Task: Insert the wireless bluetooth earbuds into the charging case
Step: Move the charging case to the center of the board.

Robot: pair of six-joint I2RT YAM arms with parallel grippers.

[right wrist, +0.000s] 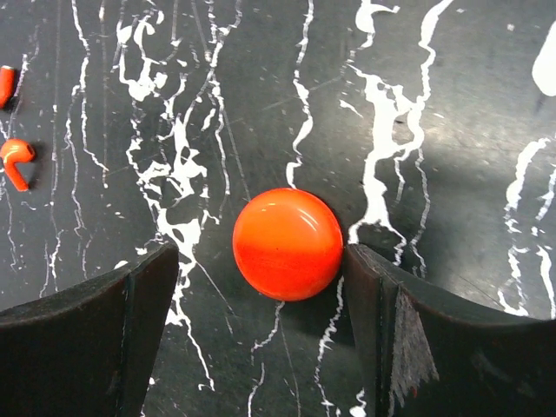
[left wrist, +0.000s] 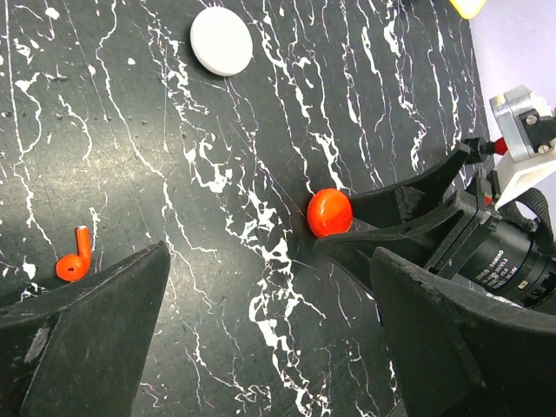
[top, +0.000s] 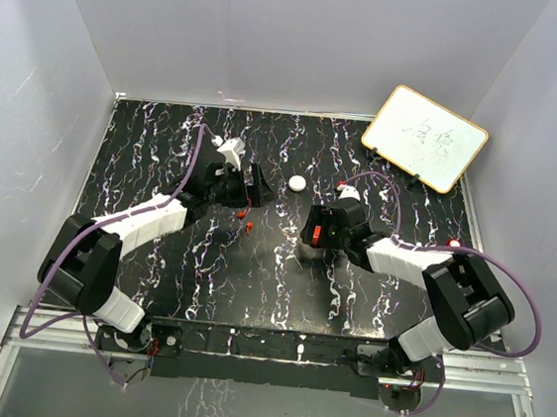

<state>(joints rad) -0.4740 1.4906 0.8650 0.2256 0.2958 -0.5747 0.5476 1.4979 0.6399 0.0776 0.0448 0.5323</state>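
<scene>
Glossy red round disc [right wrist: 287,243] sits on the black, white-veined marble-look tabletop [right wrist: 261,69], between the parted matte-black jaws of the right gripper [right wrist: 261,256], unclamped. Left gripper [left wrist: 271,265] gapes wide, empty. Small red stemmed plastic earbuds [right wrist: 16,158] lie loose beside it. Whiteboard [top: 425,137] scribble is unreadable.

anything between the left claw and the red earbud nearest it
Nothing visible does. The red earbud lies on bare table just outside one finger of the open left claw. It is off to the claw's side, not between the jaws.
</scene>
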